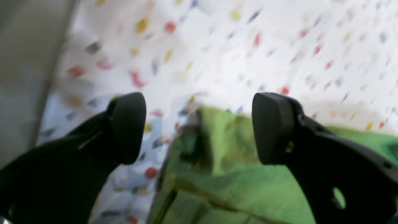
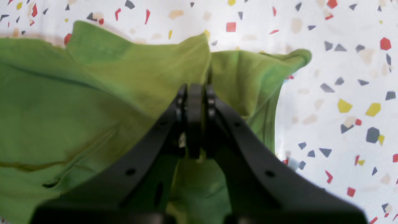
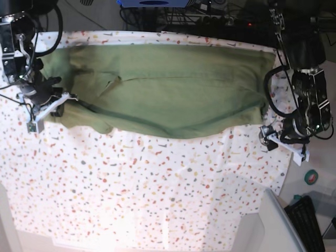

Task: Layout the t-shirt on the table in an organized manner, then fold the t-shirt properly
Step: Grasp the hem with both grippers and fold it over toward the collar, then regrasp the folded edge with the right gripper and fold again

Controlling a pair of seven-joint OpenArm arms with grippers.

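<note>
The t-shirt (image 3: 168,92) lies stretched broadside across the far part of the tabletop (image 3: 157,194), folded over lengthwise, one end toward each arm, probably so both can work the cloth from its ends. The right gripper (image 2: 195,93) has its fingers clenched on a bunched fold of the soft, matte olive cotton. The left gripper (image 1: 199,127) hovers with fingers spread wide and nothing between them, just over the shirt's creased edge. The speckled white cloth beneath looks smooth.
</note>
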